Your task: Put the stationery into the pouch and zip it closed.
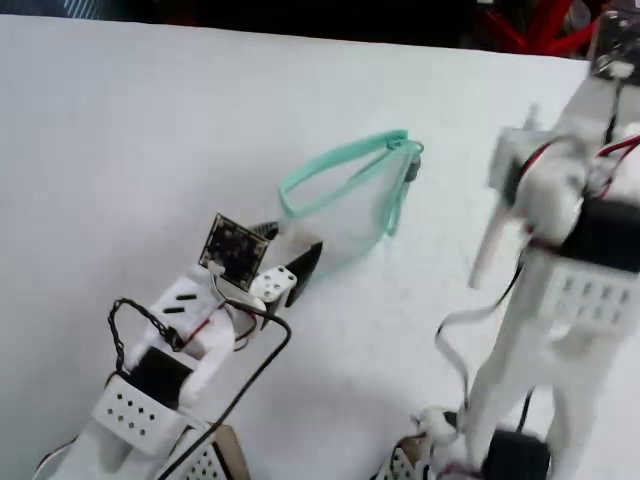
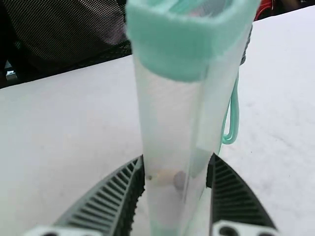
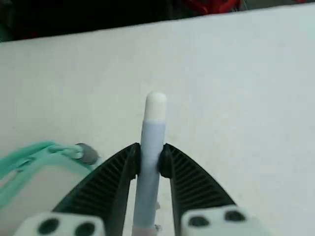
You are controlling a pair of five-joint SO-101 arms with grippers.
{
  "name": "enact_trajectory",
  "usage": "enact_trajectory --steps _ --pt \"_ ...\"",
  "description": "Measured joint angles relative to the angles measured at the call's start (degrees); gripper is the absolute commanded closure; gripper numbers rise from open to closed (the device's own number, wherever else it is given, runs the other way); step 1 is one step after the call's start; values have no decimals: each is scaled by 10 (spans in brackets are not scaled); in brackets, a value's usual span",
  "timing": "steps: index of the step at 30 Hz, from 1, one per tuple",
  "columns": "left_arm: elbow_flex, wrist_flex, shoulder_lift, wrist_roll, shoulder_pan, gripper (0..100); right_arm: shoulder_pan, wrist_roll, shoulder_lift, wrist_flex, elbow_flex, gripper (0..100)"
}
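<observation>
A clear pouch [image 1: 350,205] with a mint green zip edge stands mid-table, its mouth gaping. My left gripper [image 1: 298,262] is shut on the pouch's near end. In the left wrist view the pouch [image 2: 172,123] runs between the dark ribbed fingers [image 2: 118,196], and small items show faintly inside it. My right gripper [image 1: 512,205] hangs above the table to the right of the pouch, shut on a pale pen [image 1: 488,250] that points down. In the right wrist view the pen [image 3: 150,137] with its white cap sticks out between the jaws, and the pouch's zip end [image 3: 39,157] lies beside it.
The white table [image 1: 150,120] stretches open to the left and behind the pouch. A dark zip pull [image 1: 411,168] sits at the pouch's far corner. Cables [image 1: 250,380] trail by the arm bases at the front edge.
</observation>
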Motion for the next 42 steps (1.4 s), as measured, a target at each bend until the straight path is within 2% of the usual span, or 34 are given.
enact_trajectory --steps 8,13,16,21,26,30,37,42 --pt "0 0 0 0 0 793 -144 -7 -247 -190 213 981" --pt "0 0 0 0 0 793 -164 -7 -394 -337 352 981" --pt "0 0 0 0 0 793 -167 -7 -432 -414 414 981" --pt "0 0 0 0 0 793 -193 -7 -425 -517 445 978" --pt "0 0 0 0 0 793 -308 -7 -390 -624 445 972" --pt "0 0 0 0 0 793 -381 -7 -329 -702 446 892" --pt "0 0 0 0 0 793 -385 -7 -252 -755 446 957" --pt "0 0 0 0 0 793 -342 -7 -245 -755 458 950"
